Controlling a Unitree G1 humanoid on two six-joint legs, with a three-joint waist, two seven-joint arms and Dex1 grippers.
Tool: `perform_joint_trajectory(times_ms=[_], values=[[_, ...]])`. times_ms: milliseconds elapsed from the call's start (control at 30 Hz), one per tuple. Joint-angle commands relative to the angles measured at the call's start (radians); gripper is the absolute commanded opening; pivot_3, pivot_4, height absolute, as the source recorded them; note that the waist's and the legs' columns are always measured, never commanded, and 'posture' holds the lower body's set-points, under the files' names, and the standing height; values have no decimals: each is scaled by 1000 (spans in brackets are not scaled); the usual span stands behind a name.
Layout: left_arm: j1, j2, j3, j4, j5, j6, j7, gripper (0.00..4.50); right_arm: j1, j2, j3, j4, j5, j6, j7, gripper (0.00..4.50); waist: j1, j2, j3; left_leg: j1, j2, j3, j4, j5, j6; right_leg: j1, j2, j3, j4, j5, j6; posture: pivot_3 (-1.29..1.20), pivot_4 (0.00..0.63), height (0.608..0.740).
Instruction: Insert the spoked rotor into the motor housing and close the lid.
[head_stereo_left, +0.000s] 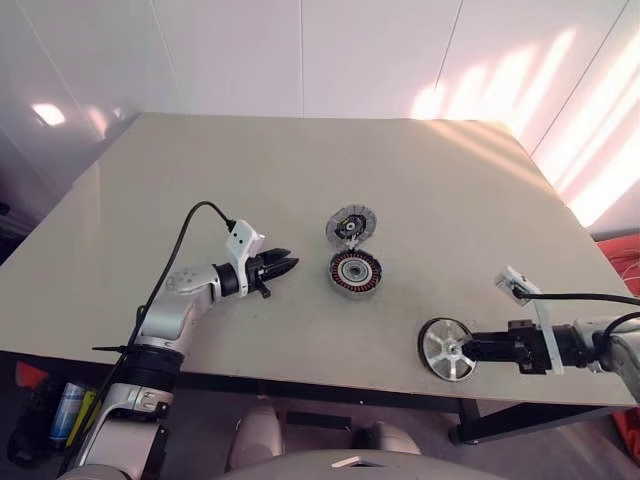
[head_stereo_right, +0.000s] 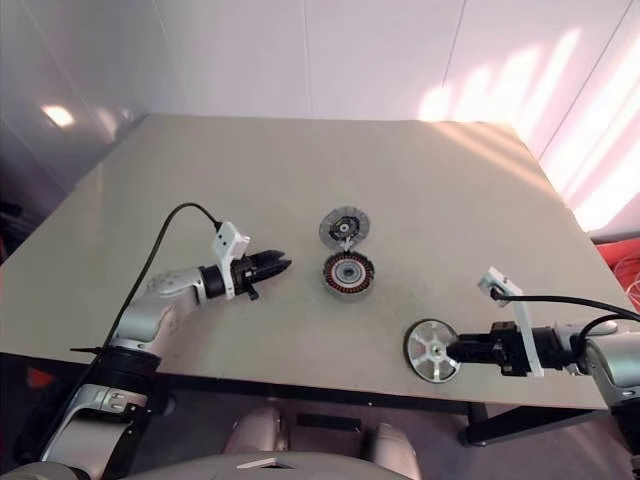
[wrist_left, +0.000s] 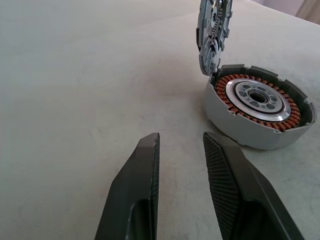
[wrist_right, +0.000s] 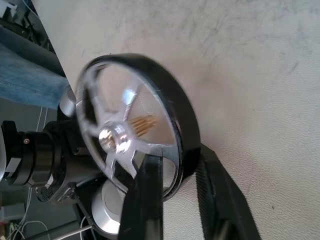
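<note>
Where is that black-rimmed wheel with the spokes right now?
In the head views the spoked rotor sits at the table's near edge on the robot's right, its rim between the right gripper's fingers, well apart from the motor housing.

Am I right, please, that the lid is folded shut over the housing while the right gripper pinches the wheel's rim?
Not quite: the lid stands open, hinged up off the housing, its windings bare, as the left wrist view shows. The right gripper does pinch the wheel by its rim.
</note>
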Motion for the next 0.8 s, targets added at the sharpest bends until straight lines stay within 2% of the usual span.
perform_joint_trajectory(times_ms=[33,267,400,533,667,800], values=[[-13,2,8,-56,-14,6,8,1487,-19,9,0,40,-21,-48,4,386,0,0,0,0,0,0,0,0,0,0,0,0,0,0,0,0,0,740],[-9,-3,2,-65,-13,14,16,1487,-111,72,-33,-16,42,10,-43,386,-12,-1,0,3,0,0,0,1,-1,2,0,0,0,0,0,0,0,740],[-15,-10,-1,-34,-6,-7,11,1487,-282,170,-29,-134,102,120,-155,386,-24,1,-1,4,0,0,0,2,-2,1,0,0,3,0,1,0,0,740],[-22,-12,7,-23,-9,-14,10,1487,-470,314,-5,-111,104,206,-304,386,-26,0,-1,3,1,0,0,2,-3,-1,0,0,4,2,-3,0,0,740],[-15,0,27,-47,-21,2,17,1487,-569,403,49,-111,83,298,-404,386,-19,0,-1,-3,0,0,0,3,-5,-4,-1,0,3,4,-7,0,0,740],[-4,7,41,-61,-28,24,34,1487,-631,411,167,-65,38,399,-445,386,-20,0,-1,-5,0,0,0,3,-5,-5,-1,0,3,4,-6,0,0,740]])
